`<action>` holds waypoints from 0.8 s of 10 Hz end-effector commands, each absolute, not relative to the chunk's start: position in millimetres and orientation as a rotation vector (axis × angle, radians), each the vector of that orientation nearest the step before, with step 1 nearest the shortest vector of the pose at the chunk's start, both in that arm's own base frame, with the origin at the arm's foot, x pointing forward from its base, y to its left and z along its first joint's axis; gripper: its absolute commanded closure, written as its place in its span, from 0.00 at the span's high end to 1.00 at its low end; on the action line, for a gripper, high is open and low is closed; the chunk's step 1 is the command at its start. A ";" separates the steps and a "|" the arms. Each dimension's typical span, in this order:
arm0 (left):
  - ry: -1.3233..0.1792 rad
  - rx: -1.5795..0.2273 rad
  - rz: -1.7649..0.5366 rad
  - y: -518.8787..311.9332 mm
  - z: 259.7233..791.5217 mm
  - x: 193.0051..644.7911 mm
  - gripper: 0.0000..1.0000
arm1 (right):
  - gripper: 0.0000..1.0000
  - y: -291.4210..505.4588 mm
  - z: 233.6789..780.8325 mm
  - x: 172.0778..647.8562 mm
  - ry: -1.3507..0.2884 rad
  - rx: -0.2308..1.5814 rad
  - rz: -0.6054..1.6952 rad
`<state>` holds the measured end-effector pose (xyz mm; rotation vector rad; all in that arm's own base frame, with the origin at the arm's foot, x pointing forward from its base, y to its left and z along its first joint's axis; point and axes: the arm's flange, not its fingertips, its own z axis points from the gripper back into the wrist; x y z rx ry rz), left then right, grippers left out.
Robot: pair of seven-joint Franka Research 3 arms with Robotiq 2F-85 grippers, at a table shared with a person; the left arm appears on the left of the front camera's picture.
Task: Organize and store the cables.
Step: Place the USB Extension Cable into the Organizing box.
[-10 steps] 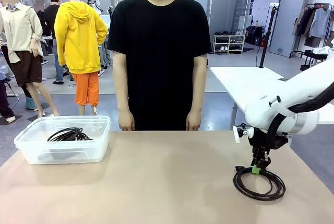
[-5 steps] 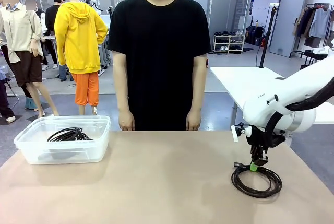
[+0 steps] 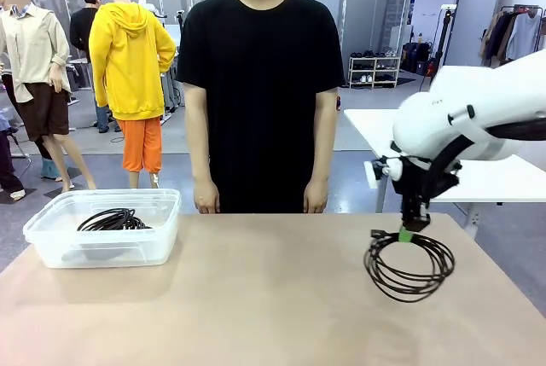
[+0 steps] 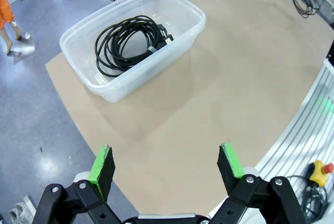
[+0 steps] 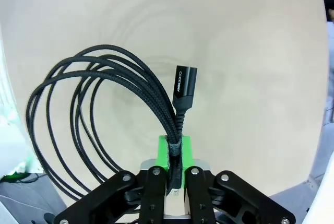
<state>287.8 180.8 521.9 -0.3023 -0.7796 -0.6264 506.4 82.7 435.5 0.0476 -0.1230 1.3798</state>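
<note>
Your right gripper (image 3: 406, 234) is clamped on a braided black cable (image 3: 410, 265), a round coil hanging clear above the matte tan table (image 3: 256, 298) at the right; its plug (image 5: 183, 85) sticks out beside the green pads. Your left gripper (image 4: 166, 165) stands wide, holding nothing. At far left, a clear plastic bin (image 3: 51, 234) holds another glossy coil (image 4: 130, 41), its lower loops blurred by the bin wall.

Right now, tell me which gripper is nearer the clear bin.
Left. The left gripper hovers open just off the clear bin; the right gripper holds a coiled cable across the table.
</note>
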 end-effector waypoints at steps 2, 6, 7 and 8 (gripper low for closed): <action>-0.761 -0.301 -0.614 180.3 523.0 287.8 1.00 | 0.00 178.6 431.6 507.9 -0.102 0.000 1.365; -0.761 -0.301 -0.614 180.3 523.0 287.8 1.00 | 0.00 304.2 401.4 509.7 -0.058 0.008 1.408; -0.761 -0.301 -0.614 180.3 523.0 287.8 1.00 | 0.00 322.0 390.4 507.4 -0.054 0.018 1.400; -0.761 -0.301 -0.614 180.3 523.0 287.8 1.00 | 0.00 339.4 377.8 503.2 -0.065 0.059 1.403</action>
